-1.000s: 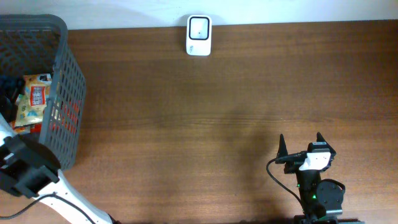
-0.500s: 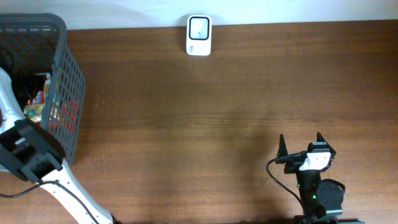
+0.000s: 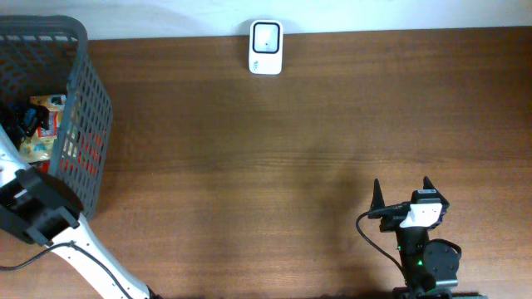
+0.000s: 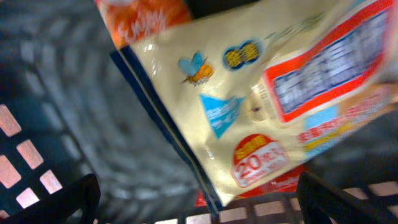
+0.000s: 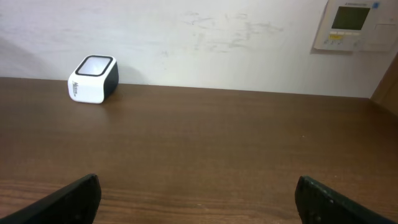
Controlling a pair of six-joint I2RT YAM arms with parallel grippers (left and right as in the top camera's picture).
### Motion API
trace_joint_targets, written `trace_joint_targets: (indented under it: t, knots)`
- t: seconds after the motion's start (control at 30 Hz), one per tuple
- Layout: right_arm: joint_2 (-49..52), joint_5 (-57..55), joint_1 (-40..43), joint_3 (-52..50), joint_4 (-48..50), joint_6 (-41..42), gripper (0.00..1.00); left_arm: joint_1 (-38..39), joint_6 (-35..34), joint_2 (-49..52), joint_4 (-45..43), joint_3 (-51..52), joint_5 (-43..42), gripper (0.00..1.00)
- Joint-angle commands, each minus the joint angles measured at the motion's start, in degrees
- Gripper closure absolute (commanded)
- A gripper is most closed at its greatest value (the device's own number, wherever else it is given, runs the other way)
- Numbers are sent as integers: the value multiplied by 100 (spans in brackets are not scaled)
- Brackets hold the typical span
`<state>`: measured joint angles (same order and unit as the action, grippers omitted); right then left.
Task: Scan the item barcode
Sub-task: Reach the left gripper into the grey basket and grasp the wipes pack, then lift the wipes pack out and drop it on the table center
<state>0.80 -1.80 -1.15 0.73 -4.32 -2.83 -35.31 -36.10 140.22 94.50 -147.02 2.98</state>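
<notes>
Left arm (image 3: pixel 37 216) reaches into the upper-left basket (image 3: pixel 83 124), left fingers (image 4: pixel 74 199) wide, empty, over a snack packet (image 4: pixel 249 112); right fingers (image 3: pixel 376 198) likewise, lower right.

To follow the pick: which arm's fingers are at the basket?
The left arm's fingers, above the cream snack packet; the right fingers are over the wooden table.

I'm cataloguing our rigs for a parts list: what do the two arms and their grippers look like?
The left arm is a white tube with a black boxy block on it. The right arm is black, with a white block, a small green light and a looping black cable. The right gripper has black pointed fingers; the left gripper shows dark fingertips.
</notes>
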Motion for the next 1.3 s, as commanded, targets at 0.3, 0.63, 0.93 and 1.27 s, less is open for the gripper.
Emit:
trace_joint_targets:
  t: [0.3, 0.63, 0.93, 1.27]
  knots:
    - [-39, 11, 42, -42, -28, 7, 2, 101, 472, 299, -2218, 1526, -428, 47]
    - [-39, 9, 42, -42, -28, 7, 2, 90, 883, 269, -837, -107, -431, 100]
    - [-39, 9, 42, -42, -28, 7, 2, 114, 1220, -754, 26, -3279, -1316, 100]
    - [-39, 9, 42, -42, -28, 7, 2, 1633, 3027, -2087, 221, -3102, -4013, 100]
